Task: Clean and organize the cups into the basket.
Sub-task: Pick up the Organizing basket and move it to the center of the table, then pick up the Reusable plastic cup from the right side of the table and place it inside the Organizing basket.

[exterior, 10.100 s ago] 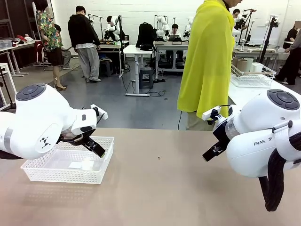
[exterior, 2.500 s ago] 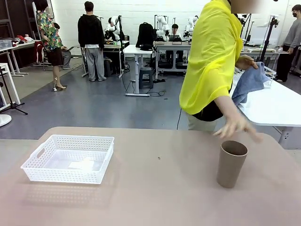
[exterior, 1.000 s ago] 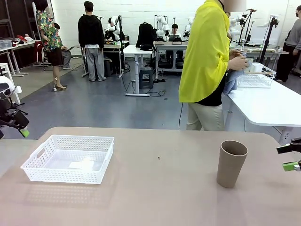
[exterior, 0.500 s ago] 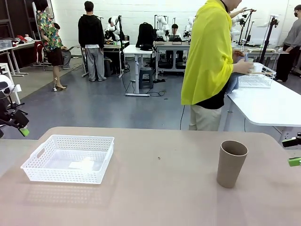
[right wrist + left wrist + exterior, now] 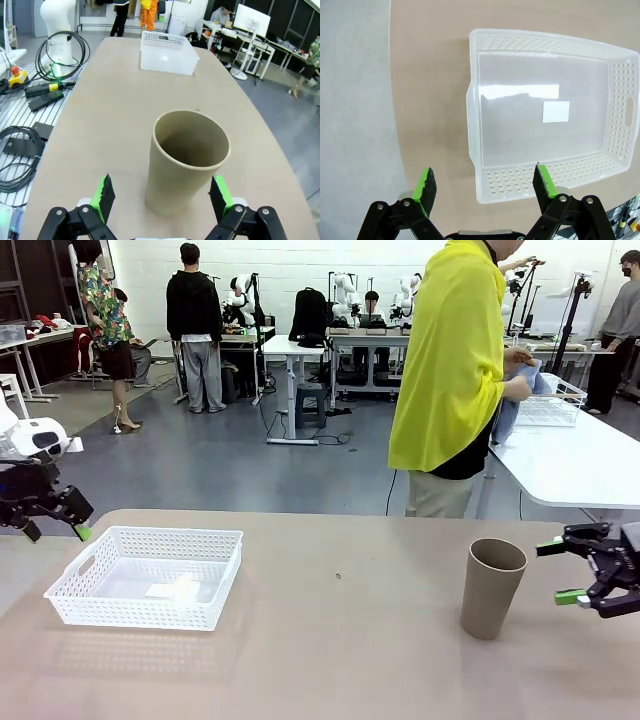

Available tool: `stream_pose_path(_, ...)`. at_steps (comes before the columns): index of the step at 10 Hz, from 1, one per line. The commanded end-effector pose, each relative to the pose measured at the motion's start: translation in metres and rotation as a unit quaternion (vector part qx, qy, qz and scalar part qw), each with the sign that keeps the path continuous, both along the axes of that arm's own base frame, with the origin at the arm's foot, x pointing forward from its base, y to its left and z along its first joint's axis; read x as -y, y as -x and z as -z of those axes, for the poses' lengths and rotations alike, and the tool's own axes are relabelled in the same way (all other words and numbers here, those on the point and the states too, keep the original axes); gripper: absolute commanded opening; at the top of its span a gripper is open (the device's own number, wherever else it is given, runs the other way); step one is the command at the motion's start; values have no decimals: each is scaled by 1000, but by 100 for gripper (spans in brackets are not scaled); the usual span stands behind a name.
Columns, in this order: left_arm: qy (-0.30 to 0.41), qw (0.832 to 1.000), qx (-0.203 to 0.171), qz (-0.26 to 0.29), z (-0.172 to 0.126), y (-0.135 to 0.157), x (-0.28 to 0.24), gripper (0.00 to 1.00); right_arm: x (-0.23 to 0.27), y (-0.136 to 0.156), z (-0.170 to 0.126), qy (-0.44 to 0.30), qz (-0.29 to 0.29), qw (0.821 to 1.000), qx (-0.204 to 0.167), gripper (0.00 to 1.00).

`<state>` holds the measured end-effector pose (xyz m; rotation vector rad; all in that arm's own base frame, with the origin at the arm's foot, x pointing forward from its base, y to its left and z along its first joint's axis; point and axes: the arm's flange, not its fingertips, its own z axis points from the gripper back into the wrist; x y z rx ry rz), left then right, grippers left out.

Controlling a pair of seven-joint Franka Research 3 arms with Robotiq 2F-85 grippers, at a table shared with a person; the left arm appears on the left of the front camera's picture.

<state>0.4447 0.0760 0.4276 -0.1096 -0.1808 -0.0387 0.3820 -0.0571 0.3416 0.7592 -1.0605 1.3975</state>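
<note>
One taupe-brown cup (image 5: pixel 491 586) stands upright and empty on the table's right side; it also sits close ahead in the right wrist view (image 5: pixel 185 160). My right gripper (image 5: pixel 568 571) hangs open just right of it, apart from it, its green pads (image 5: pixel 220 194) spread wider than the cup (image 5: pixel 185 160). The white perforated basket (image 5: pixel 216 580) rests on the table's left with a small white label on its floor. My left gripper (image 5: pixel 55 530) hovers open beyond the basket's left end; in the left wrist view the gripper (image 5: pixel 485 182) looks down on the basket (image 5: pixel 475 125) and the table edge.
A person in a yellow top (image 5: pixel 455 370) stands past the far edge, turned to a white side table (image 5: pixel 585 460) holding a blue cloth (image 5: pixel 515 405). A white wire rack (image 5: pixel 545 405) sits there. Cables (image 5: pixel 35 100) lie off the table in the right wrist view.
My right gripper has come in from the right edge toward the cup. My left gripper has moved closer to the basket's left end. The person keeps working at the side table.
</note>
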Motion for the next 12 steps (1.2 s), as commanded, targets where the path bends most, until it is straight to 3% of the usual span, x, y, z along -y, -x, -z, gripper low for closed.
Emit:
stream_pose_path(1,0,1000,13,-12,2,-7,5,100,1,-19,12,6,21,1000,-7,100)
stream_pose_path(2,-1,1000,24,-14,4,-5,5,100,3,-20,15,7,29,999,-11,100)
stream_pose_path(3,-2,1000,1,1,4,-4,2,100,6,-22,18,6,46,999,-18,100)
stream_pose_path(4,-2,1000,1,1,4,-4,2,100,9,-23,18,10,79,997,-23,100)
stream_pose_path(5,-2,1000,1,1,4,-4,2,100,6,-16,19,10,18,1000,-19,100)
stream_pose_path(10,-2,1000,1,1,4,-4,2,100,6,-18,19,9,26,999,-20,100)
stream_pose_path(12,-10,1000,-4,8,11,-2,-2,100,-6,-23,43,34,45,998,-31,100)
